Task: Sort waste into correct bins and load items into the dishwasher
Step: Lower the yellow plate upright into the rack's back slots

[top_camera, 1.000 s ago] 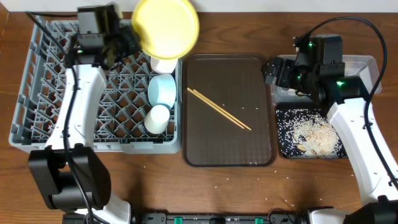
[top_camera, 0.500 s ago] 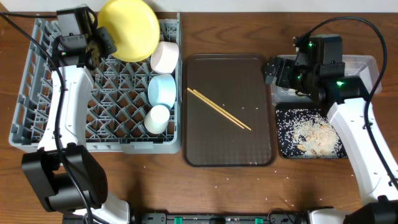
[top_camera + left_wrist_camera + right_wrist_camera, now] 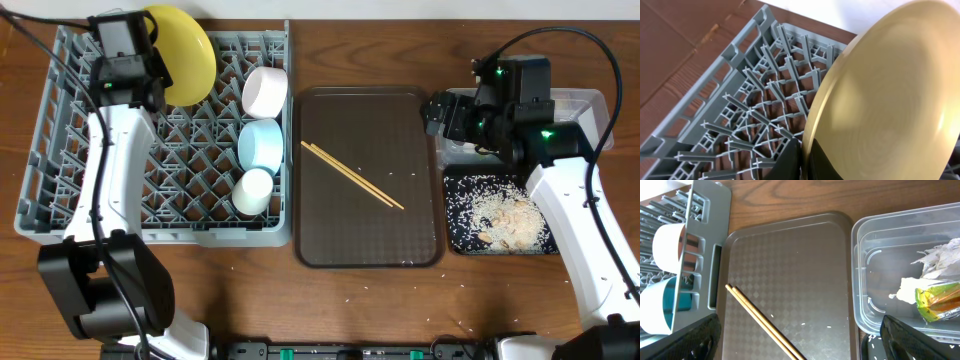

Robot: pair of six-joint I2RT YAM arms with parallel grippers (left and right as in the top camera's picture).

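My left gripper (image 3: pixel 150 82) (image 3: pixel 802 162) is shut on the rim of the round yellow plate (image 3: pixel 185 40) (image 3: pixel 890 90). It holds the plate tilted on edge over the back middle of the grey dishwasher rack (image 3: pixel 60 170) (image 3: pixel 765 100). A white bowl (image 3: pixel 265 90) (image 3: pixel 665 242), a light blue bowl (image 3: pixel 260 143) (image 3: pixel 660 310) and a white cup (image 3: pixel 253 190) sit in the rack's right column. Two wooden chopsticks (image 3: pixel 352 175) (image 3: pixel 765 325) lie on the brown tray (image 3: pixel 370 240) (image 3: pixel 790 255). My right gripper (image 3: pixel 442 112) (image 3: pixel 800 332) hangs open and empty at that tray's right edge.
The clear tub (image 3: pixel 592 100) (image 3: pixel 865 280) at the back right holds a crumpled napkin (image 3: pixel 940 260) and a yellow-green wrapper (image 3: pixel 937 302). In front of it the black tray (image 3: pixel 455 225) holds rice and beige scraps (image 3: pixel 505 215). Stray grains dot the table's front.
My left arm has carried the yellow plate leftward, from over the rack's back right corner to its back middle, turning it more on edge. The right arm has not moved.
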